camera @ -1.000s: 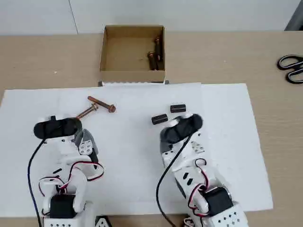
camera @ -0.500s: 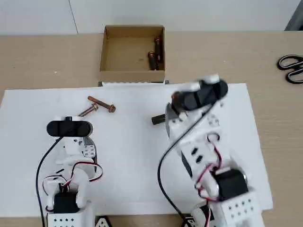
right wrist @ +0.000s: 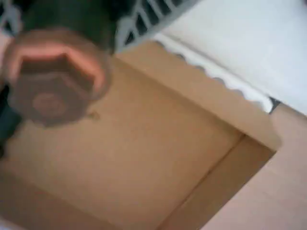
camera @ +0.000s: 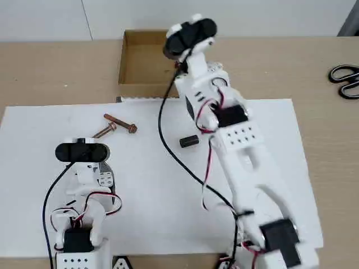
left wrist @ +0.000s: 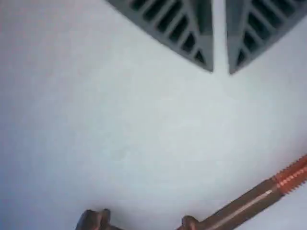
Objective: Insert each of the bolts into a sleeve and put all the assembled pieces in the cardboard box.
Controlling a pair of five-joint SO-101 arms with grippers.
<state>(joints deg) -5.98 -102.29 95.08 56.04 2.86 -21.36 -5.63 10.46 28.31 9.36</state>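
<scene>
We see the cardboard box [camera: 151, 89] at the far side of the wooden tabletop [camera: 56, 67], a shallow open square of plain brown board. The right arm [camera: 241, 145] reaches over its right-hand part, and the floor that shows beside the arm is bare board. From the right wrist, the right arm's fingers [right wrist: 144, 17], grey and ribbed, are clamped on an assembled piece [right wrist: 53, 76] above the box's floor, inside its wall [right wrist: 216, 115]. The piece is a coppery bolt with a flanged hexagonal head, set in a dark round sleeve. On the smooth white paper sheet [camera: 151, 185], one short black cylindrical sleeve [camera: 189, 141] lies alone beside that arm. Two loose copper bolts [camera: 120, 123] [camera: 105, 131] lie touching in a shallow V, well to its left. The left arm's fingers [left wrist: 177, 28] hang over the paper with a slim slit between their tips, holding nothing. Near them are a threaded shank [left wrist: 249, 201] and another bolt's head [left wrist: 93, 220]. Black-handled scissors [camera: 343, 81] lie at the tabletop's right edge.
</scene>
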